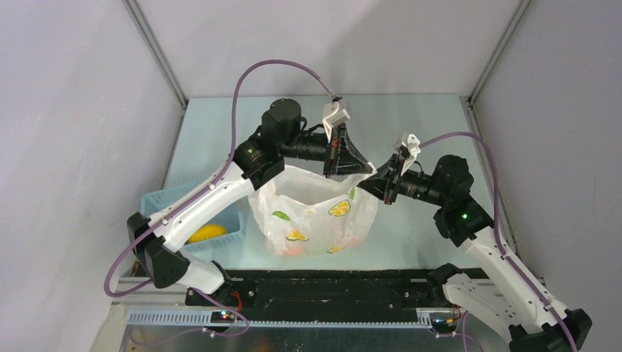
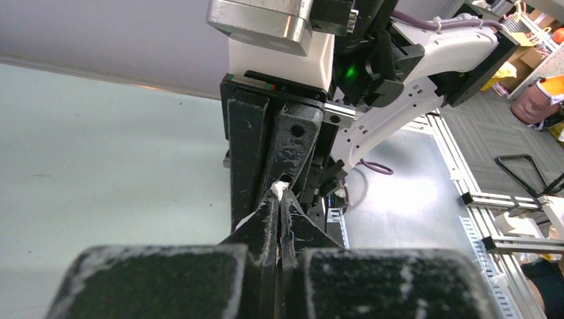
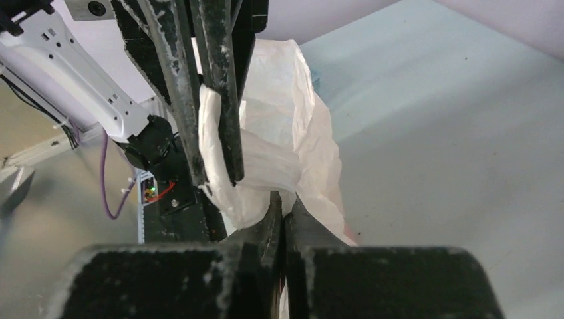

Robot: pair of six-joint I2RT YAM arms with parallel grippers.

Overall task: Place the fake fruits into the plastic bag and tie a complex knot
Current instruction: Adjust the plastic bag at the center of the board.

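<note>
- The plastic bag [image 1: 315, 213] stands on the pale table [image 1: 418, 125] between the two arms, just in front of their bases; its mouth is held open and upward, and yellow-green fruit-slice prints show on its near side
- Fake fruits [image 1: 293, 249] lie at the bottom of the bag, seen as orange patches through the thin film; how many there are cannot be told
- The left gripper [image 1: 331, 170] reaches over the back rim of the bag; its jaws are pressed together on a white strip of the bag's upper edge, which the right wrist view shows pinched between the two black fingers [image 3: 223, 100]; in its own wrist view a small tuft of white plastic sticks out at the fingertips
- The right gripper [image 1: 378, 178] sits at the bag's far right corner, just beside the left gripper and nearly tip to tip with it; its jaws are drawn tight together, with crumpled bag plastic at the tips and a sliver of white between the fingers, so it appears to pinch the bag's edge
- A blue basket [image 1: 165, 202] sits to the left of the bag, partly under the left arm; one yellow fruit [image 1: 206, 233] lies inside it, apart from the bag
</note>
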